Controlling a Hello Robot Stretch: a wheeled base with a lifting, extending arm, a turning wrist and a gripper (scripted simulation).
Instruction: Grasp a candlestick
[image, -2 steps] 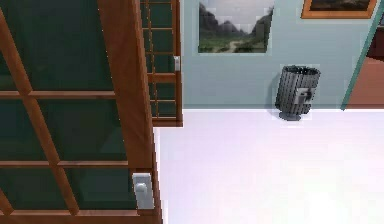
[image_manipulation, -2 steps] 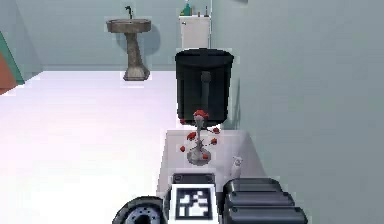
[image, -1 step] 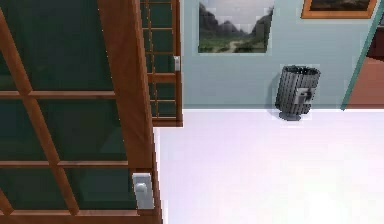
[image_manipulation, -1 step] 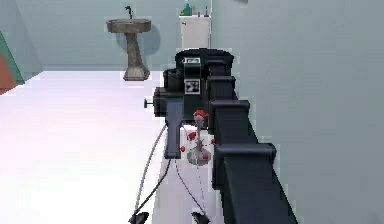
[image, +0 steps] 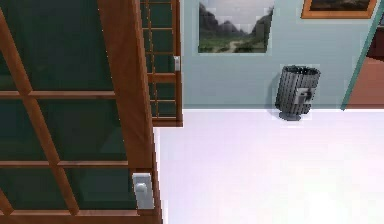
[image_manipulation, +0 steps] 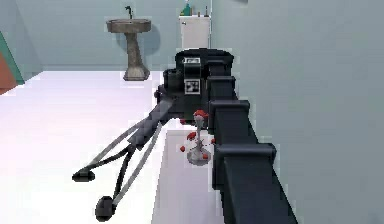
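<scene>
— One question first: which step is in hand?
— The search and approach, I judge. The pincer (image_manipulation: 95, 190) reaches out low at the end of the arm (image_manipulation: 240, 150), with only bare floor (image_manipulation: 60, 120) behind its thin fingers, so it holds nothing. Whether it is set for a grip I cannot tell.
— And the candlestick?
— Nothing here has a shape I can name as one. A small red-and-white thing (image_manipulation: 200, 140) sits just beside the arm, back from the fingers. It may be the candlestick, but it is too small to say. I also cannot tell whether it rests on the floor or touches the arm.
— So what does the next move call for?
— Making sure of that thing, I think. If it is the one, the pincer must be brought to it, since the fingers now point well away from it.
— What about the surface?
— White floor, smooth and bare.
— And the room?
— A bathroom, by the look: a pedestal sink (image_manipulation: 131, 40) against the far wall and a white cabinet near it, behind the arm. Ahead, a wood-framed glass door (image: 70, 110) stands close on the forward view's left. Beyond it a landscape picture (image: 236, 27) hangs on the pale wall, with a dark bin (image: 297, 92) on the floor below, to its right.
</scene>
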